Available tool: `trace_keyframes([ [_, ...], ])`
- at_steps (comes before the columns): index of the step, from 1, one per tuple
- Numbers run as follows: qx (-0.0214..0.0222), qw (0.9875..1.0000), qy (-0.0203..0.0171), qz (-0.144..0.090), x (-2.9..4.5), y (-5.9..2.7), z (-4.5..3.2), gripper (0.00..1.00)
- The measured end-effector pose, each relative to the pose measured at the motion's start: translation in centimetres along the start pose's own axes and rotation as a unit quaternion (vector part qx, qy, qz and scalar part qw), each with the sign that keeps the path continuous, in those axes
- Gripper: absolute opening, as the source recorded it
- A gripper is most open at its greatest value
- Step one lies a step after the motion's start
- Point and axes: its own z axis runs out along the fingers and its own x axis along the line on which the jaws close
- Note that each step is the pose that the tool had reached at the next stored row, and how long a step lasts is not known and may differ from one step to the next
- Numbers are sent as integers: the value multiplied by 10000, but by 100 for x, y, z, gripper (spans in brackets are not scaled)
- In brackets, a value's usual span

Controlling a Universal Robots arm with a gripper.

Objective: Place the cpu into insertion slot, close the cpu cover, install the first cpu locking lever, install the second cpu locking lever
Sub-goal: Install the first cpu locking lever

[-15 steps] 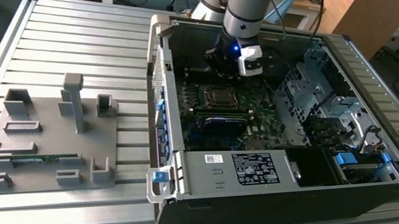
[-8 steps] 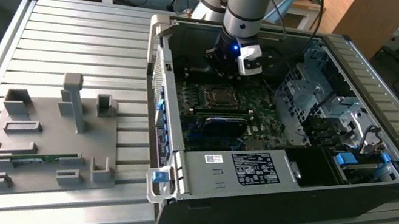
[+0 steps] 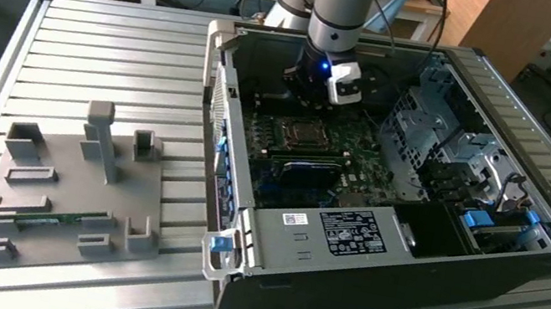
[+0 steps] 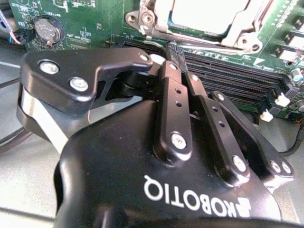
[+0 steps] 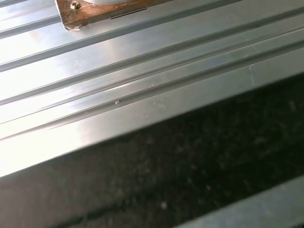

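The cpu (image 4: 209,13) lies with its silver top up in the insertion slot (image 3: 299,133) on the green board inside the open computer case. The cpu cover (image 4: 240,32), a silver frame, lies flat around the chip. In the second wrist view my gripper (image 4: 172,47) is shut, its black fingers (image 4: 176,95) meeting at the socket's near edge, just over the long black memory slots (image 4: 228,78). I cannot tell whether anything is pinched between the tips. In the exterior view the gripper (image 3: 311,99) hangs inside the case, just behind the socket.
The case walls (image 3: 219,102) and drive cages (image 3: 433,131) close in around the board. A coin battery (image 4: 47,29) sits on the board. A grey fixture plate (image 3: 66,186) with a memory stick (image 3: 49,221) rests on the slatted metal table (image 5: 142,71) at the exterior view's left.
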Motion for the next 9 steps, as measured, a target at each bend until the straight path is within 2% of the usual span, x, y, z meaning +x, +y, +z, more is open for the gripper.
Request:
trace_keyframes([
  [9,43,10000,-16,9,2,-3,20,11],
])
